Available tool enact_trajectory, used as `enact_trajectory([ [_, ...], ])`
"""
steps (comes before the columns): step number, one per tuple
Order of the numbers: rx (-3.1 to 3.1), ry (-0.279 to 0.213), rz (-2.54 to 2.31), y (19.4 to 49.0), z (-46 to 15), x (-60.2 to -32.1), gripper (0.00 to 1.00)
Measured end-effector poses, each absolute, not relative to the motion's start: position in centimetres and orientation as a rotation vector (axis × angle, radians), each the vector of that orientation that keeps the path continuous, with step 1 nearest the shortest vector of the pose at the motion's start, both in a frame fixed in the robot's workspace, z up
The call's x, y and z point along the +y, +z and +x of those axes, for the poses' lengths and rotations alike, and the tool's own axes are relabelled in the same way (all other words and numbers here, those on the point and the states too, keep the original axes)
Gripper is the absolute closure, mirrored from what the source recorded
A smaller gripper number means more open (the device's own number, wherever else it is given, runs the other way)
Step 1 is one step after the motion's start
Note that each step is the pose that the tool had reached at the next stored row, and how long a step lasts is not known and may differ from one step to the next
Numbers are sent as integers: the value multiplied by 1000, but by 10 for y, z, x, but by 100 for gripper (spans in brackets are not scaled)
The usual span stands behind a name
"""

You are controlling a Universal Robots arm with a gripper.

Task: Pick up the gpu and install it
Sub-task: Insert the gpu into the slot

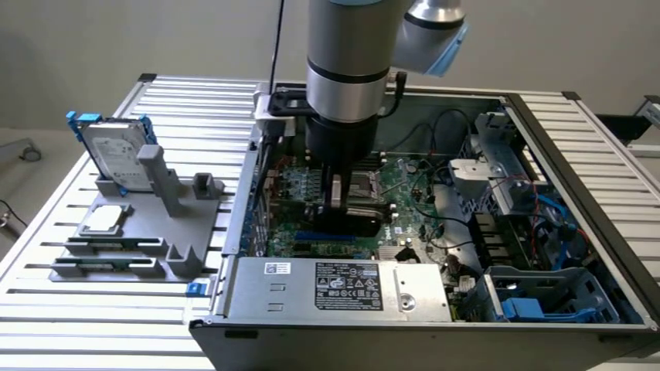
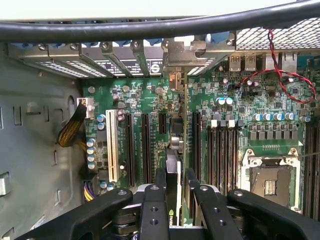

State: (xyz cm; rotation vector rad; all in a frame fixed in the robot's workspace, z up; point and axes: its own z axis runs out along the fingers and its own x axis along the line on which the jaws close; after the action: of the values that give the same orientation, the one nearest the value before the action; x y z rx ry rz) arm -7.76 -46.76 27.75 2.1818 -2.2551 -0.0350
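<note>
On the exterior view's left the grey fixture (image 1: 181,259) carries the hard drive (image 1: 108,151), well apart from the work. Toward the middle the arm reaches down into the open computer case (image 1: 603,224). The gripper (image 2: 176,187) stands fairly closed, its fingers (image 2: 160,182) clamped on both faces of the gpu (image 2: 173,165). The wrist view shows us the card on edge, its long axis parallel to the expansion slots (image 2: 131,145), with its silver bracket (image 2: 182,55) at the case's rear wall. The exterior view gives us the arm's place over the motherboard (image 1: 407,182). Whether the card's edge meets a slot we cannot tell.
</note>
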Motion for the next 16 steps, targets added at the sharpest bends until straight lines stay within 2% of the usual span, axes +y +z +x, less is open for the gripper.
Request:
enact_trajectory([
  [16, -2255, -35, 2182, 271, -82, -466, 74],
])
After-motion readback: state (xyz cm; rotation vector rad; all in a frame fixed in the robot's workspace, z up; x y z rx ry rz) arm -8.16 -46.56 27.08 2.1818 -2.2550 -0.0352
